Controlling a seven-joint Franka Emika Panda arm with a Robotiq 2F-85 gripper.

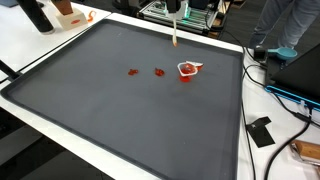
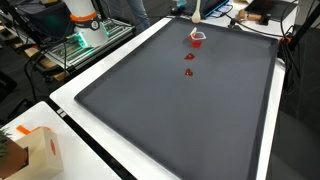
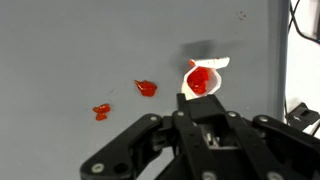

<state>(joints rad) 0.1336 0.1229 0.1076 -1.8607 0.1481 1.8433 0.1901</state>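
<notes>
claw | matte black — dull sheen on edges | angular linked fingers | boxy centre block

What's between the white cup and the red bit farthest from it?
The other red bit, lying on the grey mat; it shows in the wrist view and both exterior views.

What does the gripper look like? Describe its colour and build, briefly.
The gripper is matt black throughout: a blocky central body flanked on each side by angled linkage bars with round pivot joints. No markings or cables show on it in the wrist view. The exterior views show too little to add more.
</notes>
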